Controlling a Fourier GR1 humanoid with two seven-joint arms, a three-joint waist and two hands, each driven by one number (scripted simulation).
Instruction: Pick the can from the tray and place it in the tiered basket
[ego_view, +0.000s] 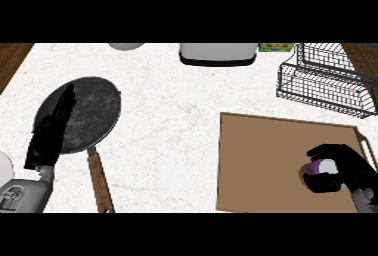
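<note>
A purple can (317, 167) stands on the brown tray (266, 160) at the lower right, mostly hidden. My right hand (341, 167) is curled round the can, its fingers and thumb wrapping it from the right. The black wire tiered basket (325, 80) stands at the back right, beyond the tray's far edge. At the left edge my left hand (52, 130) shows with its fingers straight, lying over the rim of a dark pan.
A dark frying pan (81, 115) with a wooden handle (100, 182) lies at the left. A grey and black appliance (218, 53) sits at the back middle, a green box (275, 47) beside it. A grey bowl (127, 46) shows at the top.
</note>
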